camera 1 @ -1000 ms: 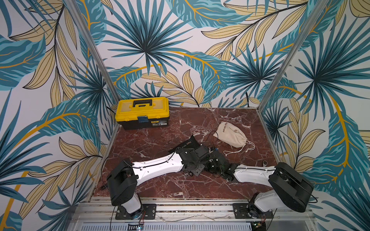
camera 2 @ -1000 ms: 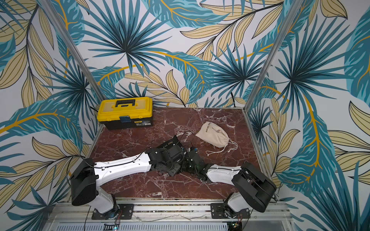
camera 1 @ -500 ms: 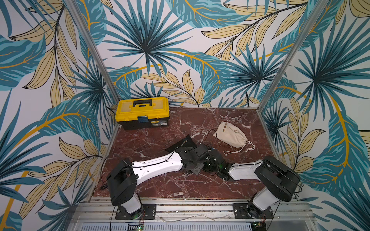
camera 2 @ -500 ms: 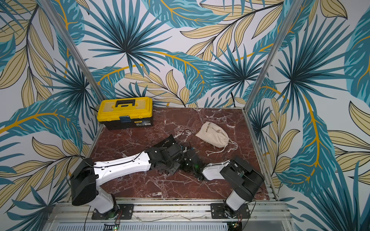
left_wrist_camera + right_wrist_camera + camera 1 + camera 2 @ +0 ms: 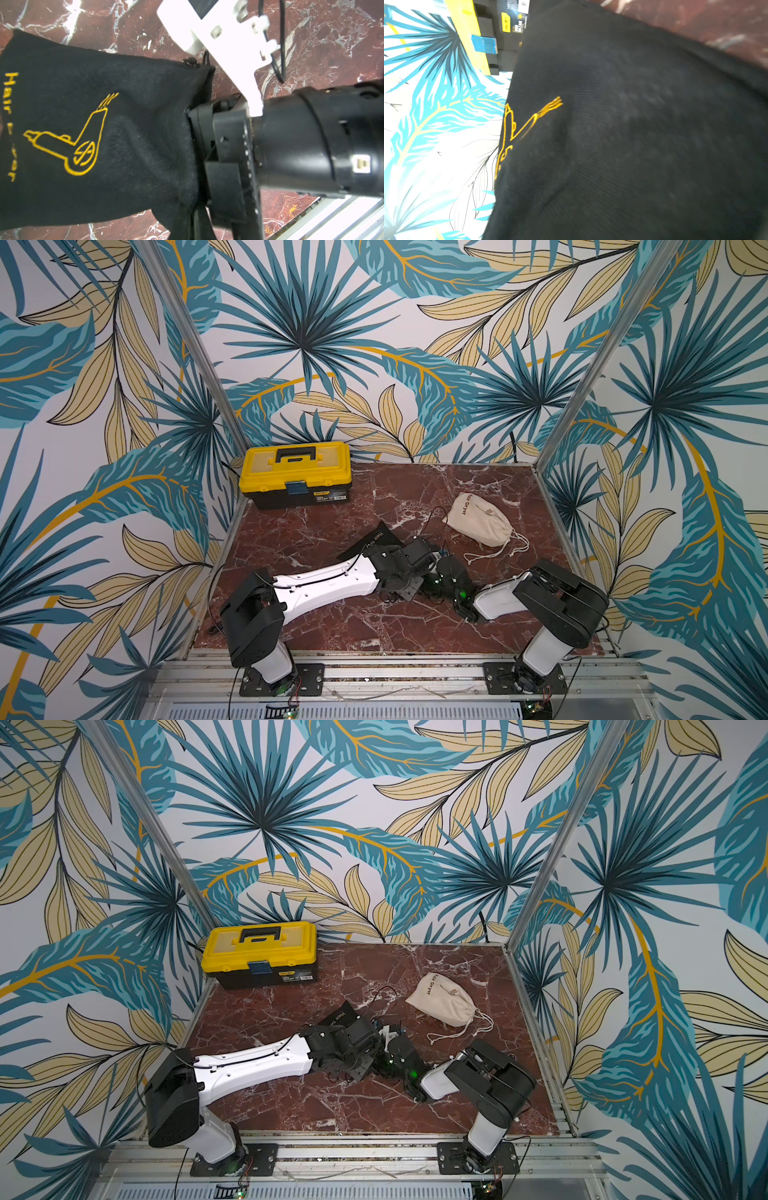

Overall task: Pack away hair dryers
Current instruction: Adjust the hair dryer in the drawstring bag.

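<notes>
Leaf-patterned walls (image 5: 299,344) close in a red marble tabletop (image 5: 332,626). The left arm (image 5: 328,587) and right arm (image 5: 557,601) lie low across it and meet near its middle.

A yellow toolbox (image 5: 296,472) stands shut well beyond both pairs of jaws, out of their way.

A black bag (image 5: 104,135), stitched in gold with a dryer outline, lies directly ahead of the jaws, its mouth turned towards them.

The left gripper (image 5: 199,228) is closed. The bag's hem gathers down into it, so I judge it is pinching the rim to keep the mouth from sliding while the other arm works.

The right gripper (image 5: 207,153) is pushed into that mouth. Its tips are under the cloth, and the right wrist view shows mostly black fabric. Those jaws are slightly open; I cannot tell whether they are holding anything.

No hair dryer is in plain sight. The black cloth bulges just past the right jaws, so one dryer is probably being seated inside.

A beige bag (image 5: 478,520) sits apart, beyond the right jaws. It is plump, and its drawstrings (image 5: 498,549) trail loose on the marble. It likely holds the other dryer, already packed.
</notes>
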Robot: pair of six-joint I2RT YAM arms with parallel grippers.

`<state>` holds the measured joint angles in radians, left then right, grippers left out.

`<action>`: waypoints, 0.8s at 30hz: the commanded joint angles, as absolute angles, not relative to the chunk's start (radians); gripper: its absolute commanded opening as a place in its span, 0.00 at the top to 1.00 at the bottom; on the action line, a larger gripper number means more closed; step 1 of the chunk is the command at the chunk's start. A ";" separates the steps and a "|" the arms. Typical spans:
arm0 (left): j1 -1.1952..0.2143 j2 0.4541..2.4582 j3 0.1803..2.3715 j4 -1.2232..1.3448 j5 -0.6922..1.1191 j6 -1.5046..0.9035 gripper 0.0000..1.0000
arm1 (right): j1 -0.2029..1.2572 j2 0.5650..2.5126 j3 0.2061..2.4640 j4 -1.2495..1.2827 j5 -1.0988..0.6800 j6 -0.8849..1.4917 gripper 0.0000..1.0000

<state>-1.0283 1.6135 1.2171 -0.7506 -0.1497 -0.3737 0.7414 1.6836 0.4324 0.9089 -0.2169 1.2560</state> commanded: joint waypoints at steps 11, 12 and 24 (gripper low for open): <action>-1.032 1.586 1.180 -0.715 -0.114 -0.389 1.00 | 0.733 1.366 0.510 0.177 -0.196 0.975 0.56; -1.031 1.585 1.181 -0.715 -0.114 -0.389 1.00 | 0.733 1.388 0.516 0.165 -0.225 0.975 0.56; -1.029 1.573 1.182 -0.706 -0.118 -0.400 1.00 | 0.733 1.477 0.524 0.176 -0.336 0.998 0.60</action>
